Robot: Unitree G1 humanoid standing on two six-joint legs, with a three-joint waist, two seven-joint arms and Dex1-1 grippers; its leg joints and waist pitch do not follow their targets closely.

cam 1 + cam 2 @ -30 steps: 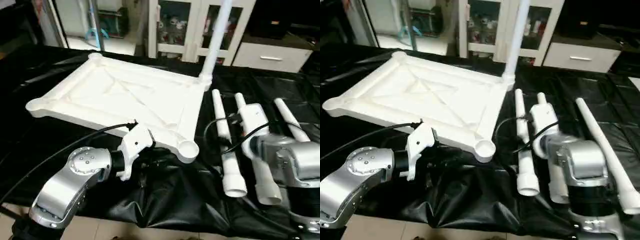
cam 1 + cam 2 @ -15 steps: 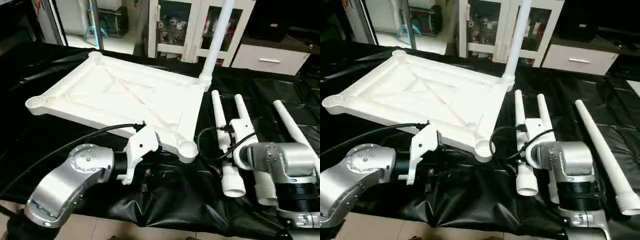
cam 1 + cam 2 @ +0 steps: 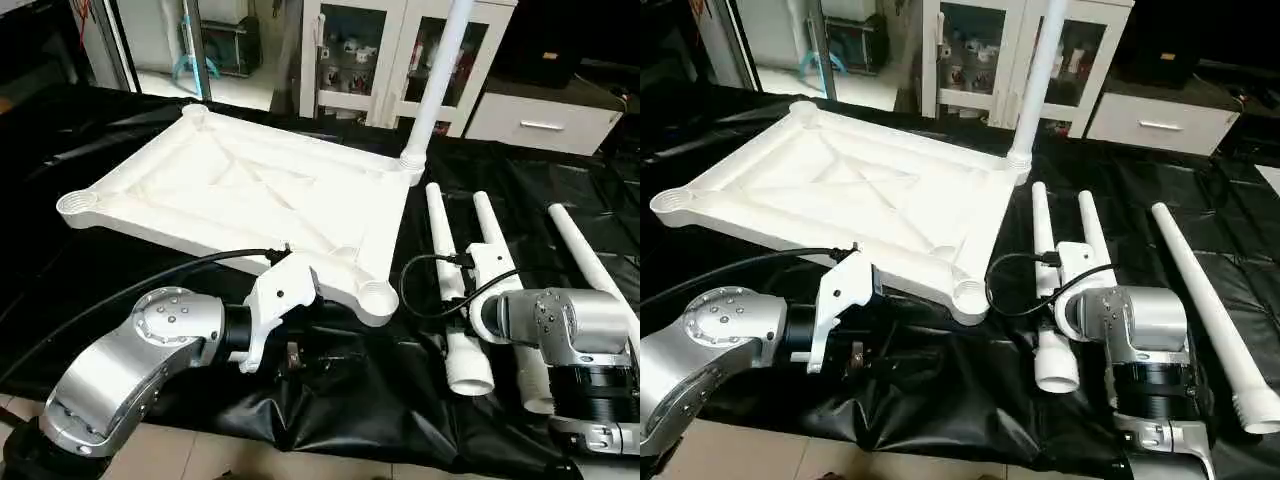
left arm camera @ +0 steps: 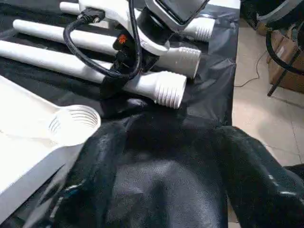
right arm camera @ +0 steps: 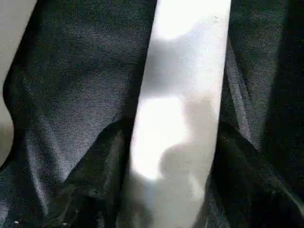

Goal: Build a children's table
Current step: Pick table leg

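The white tabletop [image 3: 240,190] lies underside up on the black cloth, with one leg [image 3: 435,80] standing upright in its far right corner socket. Three more legs lie side by side to its right. My right gripper [image 5: 171,128] is down over the left lying leg [image 3: 488,225], its black fingers [image 5: 99,190] pressed against both sides of the tube. My left gripper [image 4: 173,130] hovers low over the cloth just in front of the tabletop's near right socket [image 4: 76,123]. It is open, with nothing between its fingers.
The other two lying legs are to the right of the one under my right gripper. White cabinets [image 3: 370,60] stand behind the table. The cloth's front edge [image 3: 330,440] lies close to both forearms.
My left gripper has opened wide in front of the near right socket. My right gripper's fingers have closed in on the left lying leg. The head view has shifted slightly.
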